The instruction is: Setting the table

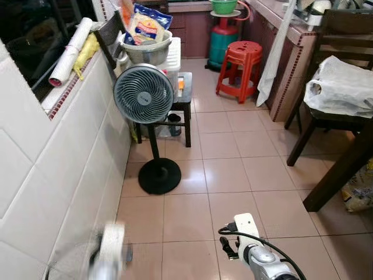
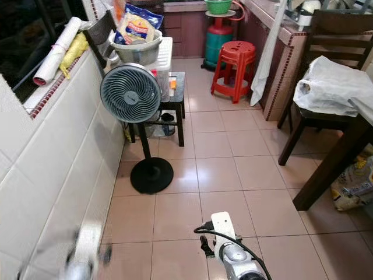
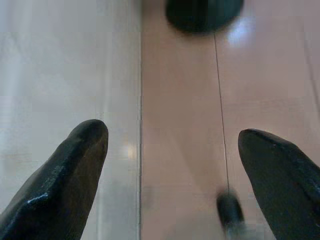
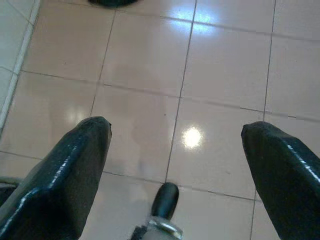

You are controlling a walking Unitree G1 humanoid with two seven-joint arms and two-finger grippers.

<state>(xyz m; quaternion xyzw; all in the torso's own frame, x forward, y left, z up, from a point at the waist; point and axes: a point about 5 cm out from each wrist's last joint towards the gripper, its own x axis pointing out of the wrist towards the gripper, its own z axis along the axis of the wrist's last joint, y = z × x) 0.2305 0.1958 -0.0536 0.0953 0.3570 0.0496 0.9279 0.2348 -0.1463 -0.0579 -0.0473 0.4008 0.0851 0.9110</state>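
I stand in a narrow tiled kitchen passage. The dark wooden table (image 1: pixel 344 169) shows at the right edge by one leg and a corner. My left gripper (image 3: pixel 172 170) hangs open over the floor beside the white tiled wall, nothing between its fingers (image 3: pixel 65 175). My right gripper (image 4: pixel 175 170) is open too, over bare floor tiles, holding nothing. In the eye views my left arm (image 1: pixel 111 251) is a blur at the bottom left, and my right arm (image 1: pixel 259 251) hangs at the bottom centre.
A standing fan (image 1: pixel 144 96) on a round black base (image 1: pixel 159 175) is ahead by the left wall. Behind it a small dark stool (image 1: pixel 180 99) carries a bowl of packets (image 1: pixel 147 46). A red plastic stool (image 1: pixel 240 67), a green gas cylinder (image 1: pixel 222 35) and a chair with a white bag (image 1: pixel 341 87) stand further on.
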